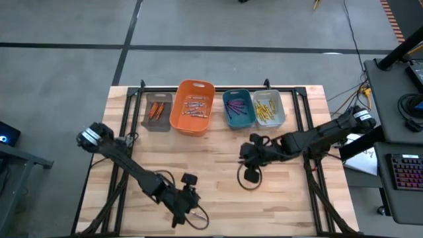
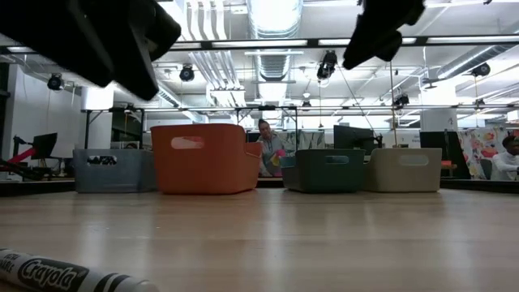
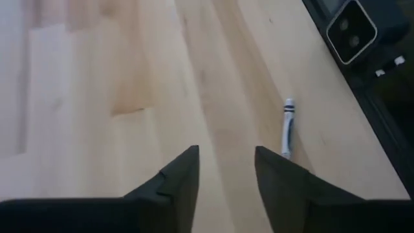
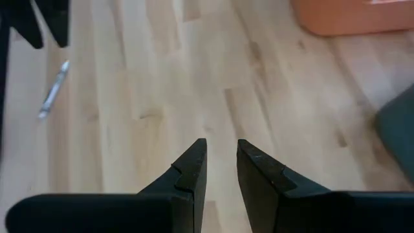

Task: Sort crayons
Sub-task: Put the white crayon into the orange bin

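Observation:
A whitish crayon (image 3: 288, 128) with a dark wrapper lies flat on the wood near the table's front edge, beside a small black camera box (image 3: 352, 26). The low view shows it close by (image 2: 57, 276), the right wrist view farther off (image 4: 54, 87). My left gripper (image 3: 226, 155) (image 1: 187, 198) hovers open over bare wood just short of the crayon, which lies off to one side of its fingers. My right gripper (image 4: 221, 147) (image 1: 244, 156) hangs over the table's middle, its fingers a narrow gap apart with nothing between them. More crayons lie in the bins at the back.
Four bins stand in a row along the far edge: a grey one (image 1: 157, 110) with orange crayons, an orange one (image 1: 193, 106) with greyish ones, a teal one (image 1: 238, 108) with purple ones, a pale one (image 1: 268, 107) with yellow ones. Bare wood lies between bins and grippers.

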Controlling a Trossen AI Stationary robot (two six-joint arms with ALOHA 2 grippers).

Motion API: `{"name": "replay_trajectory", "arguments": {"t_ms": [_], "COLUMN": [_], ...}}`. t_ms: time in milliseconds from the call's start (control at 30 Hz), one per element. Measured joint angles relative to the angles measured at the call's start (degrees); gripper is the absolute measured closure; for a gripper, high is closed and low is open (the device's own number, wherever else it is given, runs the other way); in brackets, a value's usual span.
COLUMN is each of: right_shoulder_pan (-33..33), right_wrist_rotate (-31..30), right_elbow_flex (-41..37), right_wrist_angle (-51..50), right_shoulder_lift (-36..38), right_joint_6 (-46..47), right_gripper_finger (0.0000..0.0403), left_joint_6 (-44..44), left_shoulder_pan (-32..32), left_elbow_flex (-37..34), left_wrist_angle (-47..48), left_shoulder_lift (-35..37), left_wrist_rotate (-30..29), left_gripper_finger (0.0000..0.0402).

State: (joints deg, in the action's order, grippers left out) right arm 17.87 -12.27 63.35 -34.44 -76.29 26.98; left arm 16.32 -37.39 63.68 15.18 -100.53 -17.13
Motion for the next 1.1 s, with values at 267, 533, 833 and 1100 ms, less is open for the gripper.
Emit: {"name": "replay_trajectory", "arguments": {"t_ms": [267, 533, 833, 1100], "right_shoulder_pan": [7.08, 11.68, 14.03, 14.03], "right_wrist_rotate": [-4.58, -5.91, -5.85, -5.84], "right_elbow_flex": [-1.53, -1.7, -1.7, -1.7], "right_wrist_angle": [0.48, 1.58, 2.54, 2.58], "right_shoulder_lift": [-0.33, -1.94, -4.7, -6.03], "right_joint_6": [4.74, 6.69, 7.15, 7.02], "right_gripper_finger": [0.0328, 0.0328, 0.0328, 0.0328], "left_joint_6": [1.69, 6.88, 10.23, 11.88], "left_shoulder_pan": [-2.72, -3.3, -4.44, -4.52], "left_elbow_flex": [8.45, 11.24, 10.11, 8.37], "left_wrist_angle": [2.98, 3.91, 3.74, 2.31], "left_shoulder_lift": [-10.78, -15.06, -15.06, -15.06], "left_wrist_rotate": [-0.36, 1.6, 1.66, 1.65], "left_gripper_finger": [0.0212, 0.0214, 0.0236, 0.0245]}}
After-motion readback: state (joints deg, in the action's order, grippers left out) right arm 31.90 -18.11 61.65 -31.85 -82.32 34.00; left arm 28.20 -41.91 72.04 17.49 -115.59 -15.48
